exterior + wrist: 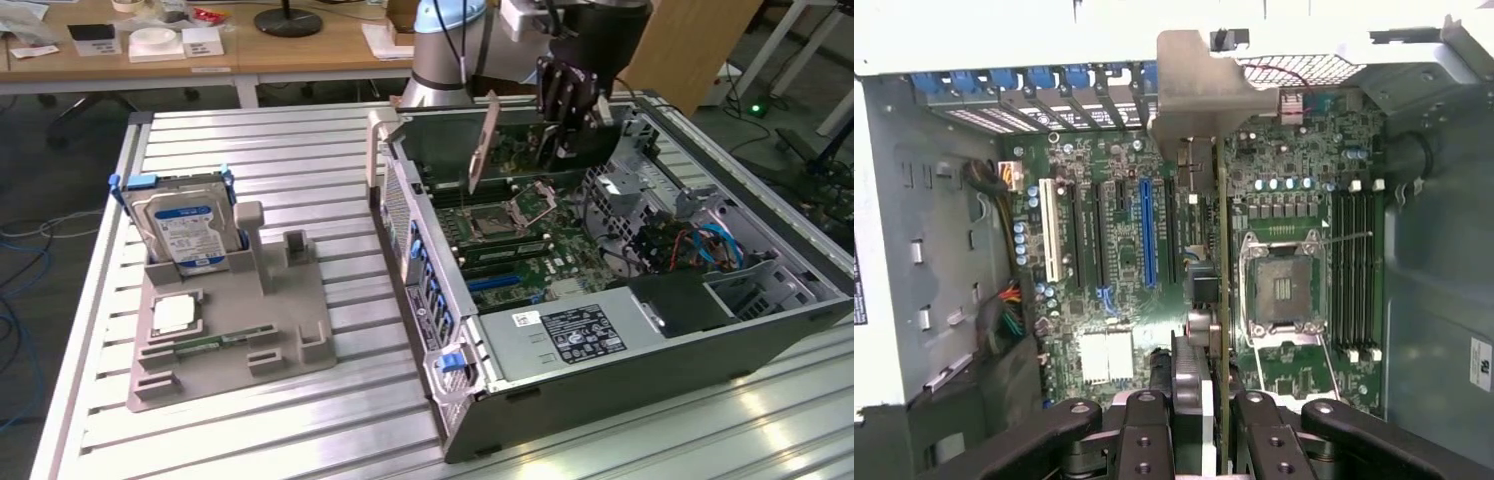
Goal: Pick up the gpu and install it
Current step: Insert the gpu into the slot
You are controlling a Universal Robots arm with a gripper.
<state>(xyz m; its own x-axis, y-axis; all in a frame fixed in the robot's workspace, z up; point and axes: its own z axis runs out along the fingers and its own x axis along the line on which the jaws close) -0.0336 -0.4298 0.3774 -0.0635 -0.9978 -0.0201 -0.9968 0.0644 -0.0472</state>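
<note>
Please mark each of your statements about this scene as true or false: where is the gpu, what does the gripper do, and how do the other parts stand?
1. The gripper is shut on the gpu, holding it on edge over the motherboard. True.
2. The hard drive lies flat on the table. False: it stands upright in the gray holder, on the exterior view's left.
3. The gpu is seated in the blue slot. False: that slot is bare, and the card is between the fingers.
4. The computer case lies open, its inside showing. True.
</note>
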